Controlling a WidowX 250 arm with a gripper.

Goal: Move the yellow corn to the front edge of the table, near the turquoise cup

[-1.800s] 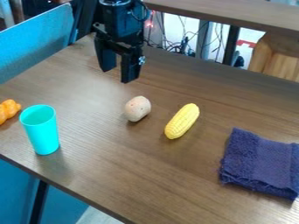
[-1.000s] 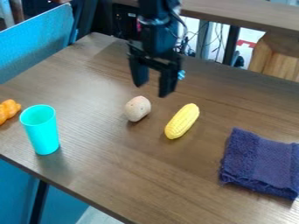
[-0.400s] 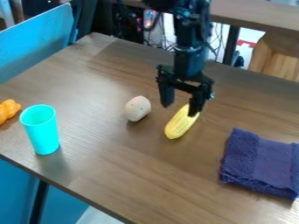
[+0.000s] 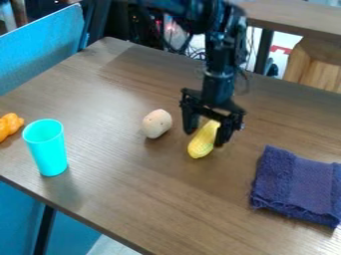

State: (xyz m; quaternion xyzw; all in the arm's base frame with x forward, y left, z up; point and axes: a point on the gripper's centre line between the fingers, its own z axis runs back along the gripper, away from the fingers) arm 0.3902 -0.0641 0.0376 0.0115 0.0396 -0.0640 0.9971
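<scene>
The gripper (image 4: pixel 205 135) was open, fingers astride the corn (image 4: pixel 202 143) on the table (image 4: pixel 153 184); contact was unclear. From the corn, the potato (image 4: pixel 157 123) lay at ten o'clock, the cup (image 4: pixel 49 152) at nine, the towel (image 4: pixel 296 184) at four.

And there was the desk (image 4: pixel 133 199), wood-grained and smooth, with a soft sheen toward its left corner! By the near edge, the cup (image 4: pixel 51 154) looked like smooth plastic, faintly glossy; nearer the left corner, the lumpy orange piece (image 4: pixel 9 124) had a plastic-like shine! Farther in from that edge, the corn (image 4: pixel 201 145) showed a knobbly, plastic-like skin, and the gripper (image 4: pixel 205 138) looked dark, hard and mostly matt! Off right, rough, matt cloth: the towel (image 4: pixel 296 184), fringed and nubbly
</scene>
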